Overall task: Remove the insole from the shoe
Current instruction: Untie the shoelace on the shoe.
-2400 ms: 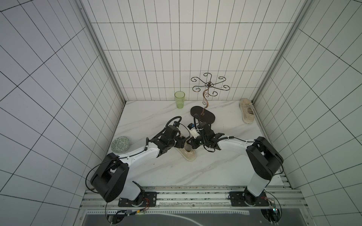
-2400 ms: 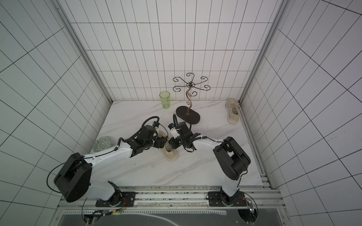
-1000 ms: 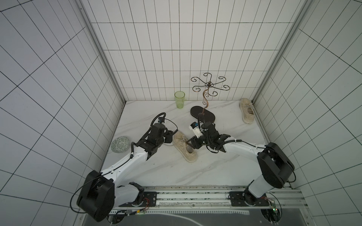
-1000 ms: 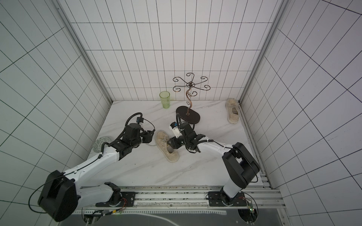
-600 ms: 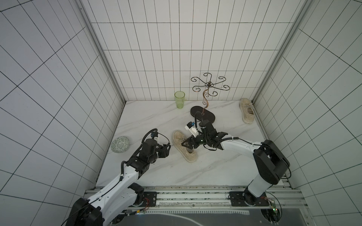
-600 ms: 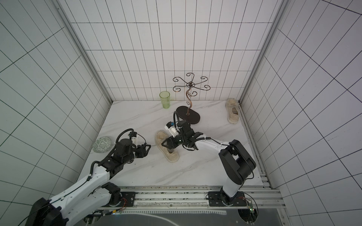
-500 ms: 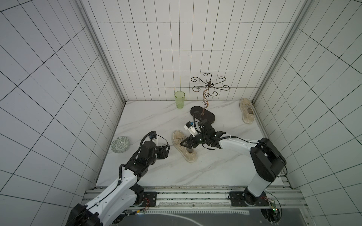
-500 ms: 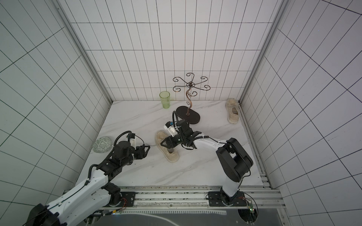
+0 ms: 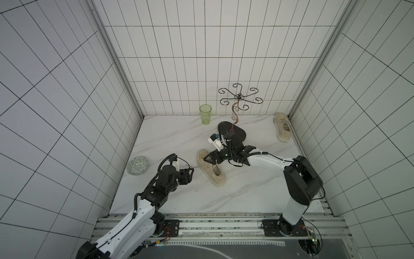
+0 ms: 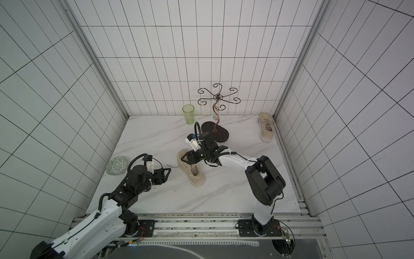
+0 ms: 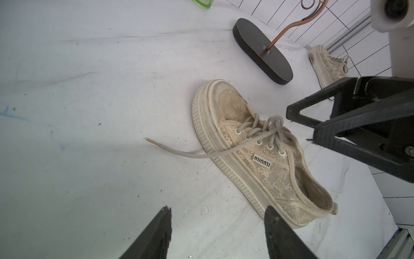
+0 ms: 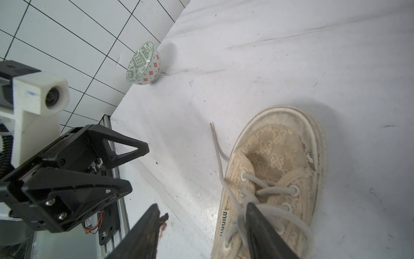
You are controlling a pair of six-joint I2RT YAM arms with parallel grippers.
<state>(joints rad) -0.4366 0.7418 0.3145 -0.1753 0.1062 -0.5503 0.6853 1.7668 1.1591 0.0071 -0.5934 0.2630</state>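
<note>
- The shoe stands on its sole near the middle of the table, a little to the left, with its toe pointing far-left and its heel near-right.
- In the left wrist view the shoe's inner lining can be seen through its opening, but the insole cannot be made out inside it.
- It is laced, and one loose lace trails off its left side and lies flat on the table.
- The right gripper hovers over the laced front of the shoe. Its jaws are spread with nothing clamped between them.
- In the right wrist view one of its fingers hovers above the laces, clear of them.
- The left gripper is just left of the shoe and apart from it, near the lace end. Its jaws are spread and empty.
- A patterned bowl stands at the left edge of the table, beyond the left gripper.
- A wire stand on a dark base is just beyond the right gripper.
- A green cup stands by the far wall.
- A second shoe lies in the far right corner.
</note>
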